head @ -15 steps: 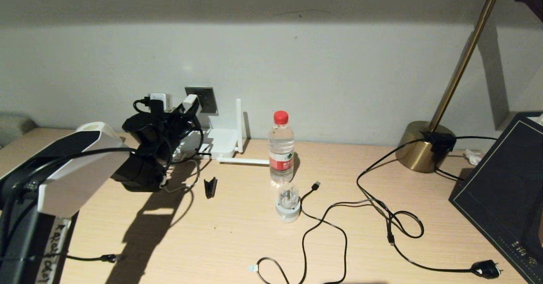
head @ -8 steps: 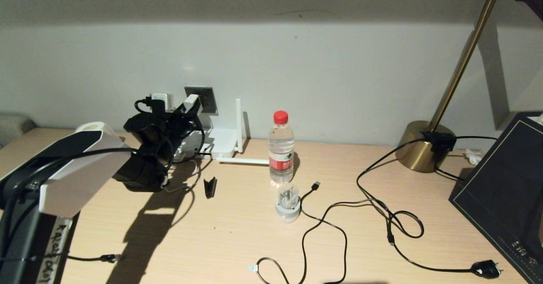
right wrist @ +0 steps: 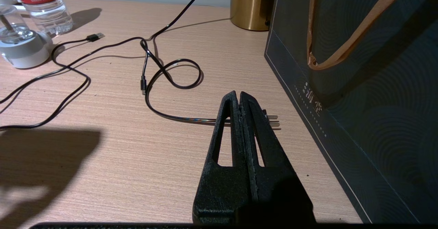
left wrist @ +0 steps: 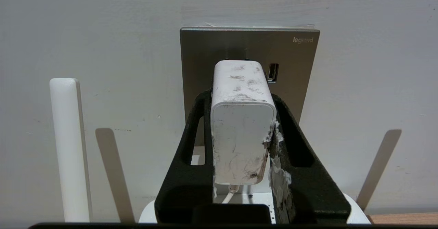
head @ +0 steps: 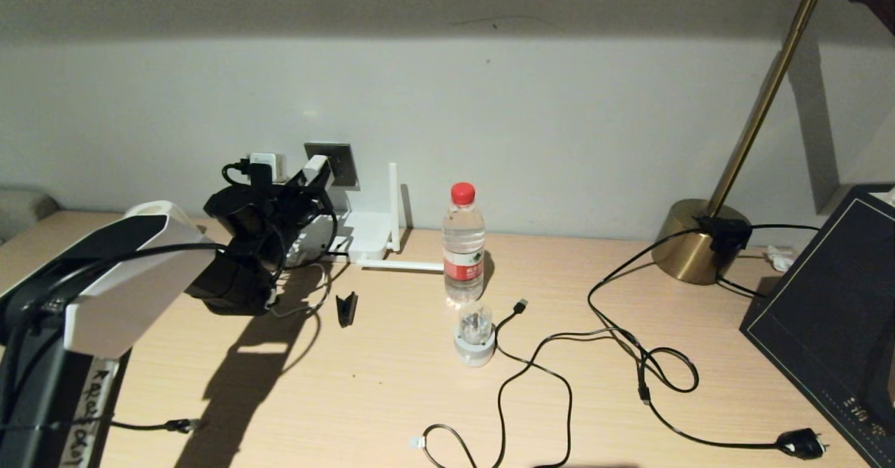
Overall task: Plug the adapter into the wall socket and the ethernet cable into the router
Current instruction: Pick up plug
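Note:
My left gripper (left wrist: pixel 242 97) is shut on the adapter (left wrist: pixel 243 136), a scuffed white block held between both black fingers, with its thin white cord hanging below. The adapter's far end meets the face of the grey wall socket (left wrist: pixel 297 61); its prongs are hidden. From the head view, the left gripper (head: pixel 313 174) is up against the wall socket (head: pixel 341 160), just above the white router (head: pixel 367 234). The ethernet cable (head: pixel 447 428) lies loose near the table's front edge, its clear-tipped plug pointing right. My right gripper (right wrist: pixel 239 95) is shut and empty, low over the table.
A water bottle (head: pixel 463 244) and a round white-and-clear plug piece (head: pixel 475 331) stand right of the router. Black cables loop across the middle of the table to a mains plug (head: pixel 800 443). A brass lamp base (head: pixel 692 240) and a dark bag (right wrist: pixel 359 85) fill the right side.

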`<state>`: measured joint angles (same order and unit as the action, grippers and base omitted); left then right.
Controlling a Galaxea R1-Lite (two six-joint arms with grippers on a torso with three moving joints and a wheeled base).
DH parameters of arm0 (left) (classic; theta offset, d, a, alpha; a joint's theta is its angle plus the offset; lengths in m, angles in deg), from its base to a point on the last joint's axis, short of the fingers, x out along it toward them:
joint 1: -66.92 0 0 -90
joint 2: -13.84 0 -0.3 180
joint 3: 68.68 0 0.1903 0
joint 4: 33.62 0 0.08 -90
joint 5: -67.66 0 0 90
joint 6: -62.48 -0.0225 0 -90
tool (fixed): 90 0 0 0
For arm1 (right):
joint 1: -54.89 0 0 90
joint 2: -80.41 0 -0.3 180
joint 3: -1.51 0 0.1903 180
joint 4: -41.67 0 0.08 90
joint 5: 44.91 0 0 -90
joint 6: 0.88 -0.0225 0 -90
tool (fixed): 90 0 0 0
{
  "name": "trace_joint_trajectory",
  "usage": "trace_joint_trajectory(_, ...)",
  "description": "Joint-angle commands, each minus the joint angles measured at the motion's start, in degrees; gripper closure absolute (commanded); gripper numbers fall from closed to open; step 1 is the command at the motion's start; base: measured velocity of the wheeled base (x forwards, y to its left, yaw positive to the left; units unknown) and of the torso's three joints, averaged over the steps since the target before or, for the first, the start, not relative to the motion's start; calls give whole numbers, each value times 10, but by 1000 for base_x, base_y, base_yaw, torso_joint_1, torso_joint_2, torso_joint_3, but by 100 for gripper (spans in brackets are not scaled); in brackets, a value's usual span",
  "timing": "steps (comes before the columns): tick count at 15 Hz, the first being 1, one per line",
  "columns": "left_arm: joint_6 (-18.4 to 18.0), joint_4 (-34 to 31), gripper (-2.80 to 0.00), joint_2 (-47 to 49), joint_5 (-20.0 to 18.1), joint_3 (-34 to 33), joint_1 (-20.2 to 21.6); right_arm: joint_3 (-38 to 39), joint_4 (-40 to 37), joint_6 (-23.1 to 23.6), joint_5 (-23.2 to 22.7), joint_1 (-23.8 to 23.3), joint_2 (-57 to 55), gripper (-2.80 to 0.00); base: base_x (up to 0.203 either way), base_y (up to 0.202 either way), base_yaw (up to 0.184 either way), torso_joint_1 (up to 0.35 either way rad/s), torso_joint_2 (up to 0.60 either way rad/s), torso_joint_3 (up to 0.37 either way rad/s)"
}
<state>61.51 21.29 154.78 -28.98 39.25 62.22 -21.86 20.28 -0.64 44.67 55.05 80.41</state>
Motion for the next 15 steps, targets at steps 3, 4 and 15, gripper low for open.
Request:
trace_joint_trajectory(3, 0, -5, 0, -2, 0, 6, 0, 6, 0, 0, 0, 0, 0, 0, 0, 0, 0, 0, 0, 0)
trace_joint_trajectory(4, 0, -8, 0, -2, 0, 7, 0, 6, 0, 0, 0, 0, 0, 0, 0, 0, 0, 0, 0, 0)
trace_joint_trajectory(15, 0, -24, 0, 12, 0, 30, 0, 6, 0, 0, 0, 0, 0, 0, 0, 0, 0, 0, 0, 0)
